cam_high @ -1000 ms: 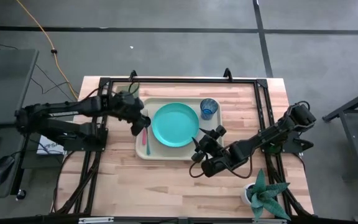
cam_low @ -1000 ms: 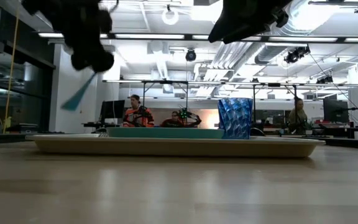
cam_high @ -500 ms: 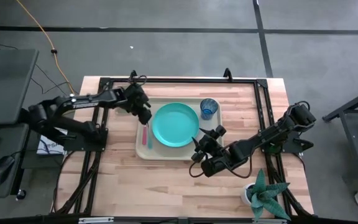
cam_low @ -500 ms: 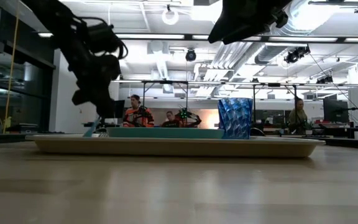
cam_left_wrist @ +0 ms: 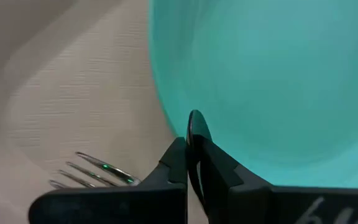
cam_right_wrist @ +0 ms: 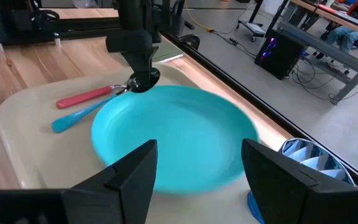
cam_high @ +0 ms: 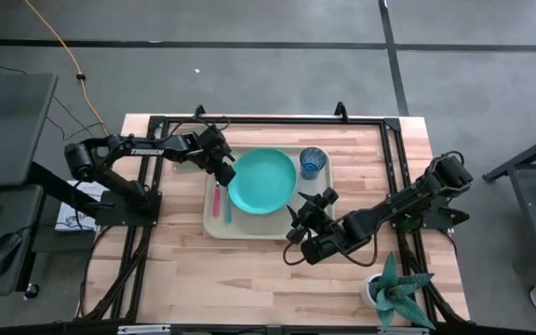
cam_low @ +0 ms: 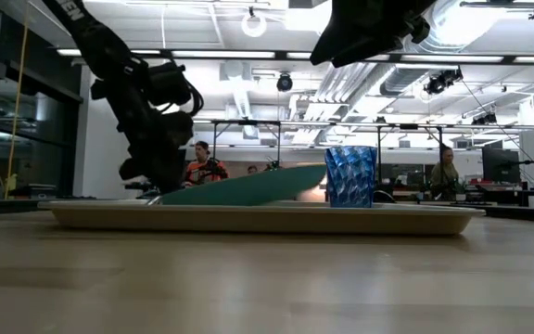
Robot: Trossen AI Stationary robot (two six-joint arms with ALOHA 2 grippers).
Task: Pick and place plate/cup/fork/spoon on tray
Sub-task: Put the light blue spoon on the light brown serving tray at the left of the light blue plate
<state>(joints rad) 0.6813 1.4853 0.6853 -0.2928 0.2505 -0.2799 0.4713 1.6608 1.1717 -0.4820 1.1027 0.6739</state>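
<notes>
Since a second ago the left gripper (cam_high: 225, 171) has come down, still pinching the spoon, and tilted the plate (cam_high: 262, 180) on the tray (cam_high: 249, 229), where cup (cam_high: 313, 162) and fork (cam_high: 216, 196) already sit, right gripper (cam_high: 296, 216) open nearby.

A pale wooden worktop (cam_high: 249, 279) with visible plank grain and a soft satin sheen. On it sits a beige plastic tray (cam_high: 249, 230), smooth and matt. The teal plastic plate (cam_high: 266, 181) looks smooth with a slight gloss. The cup (cam_high: 313, 162) is translucent blue plastic with a faceted, light-catching wall. The fork (cam_right_wrist: 92, 95) has a smooth pink plastic handle and shiny metal tines; the spoon (cam_right_wrist: 79, 115) has a light blue plastic handle. The left claw (cam_left_wrist: 191, 146) is matt black.
</notes>
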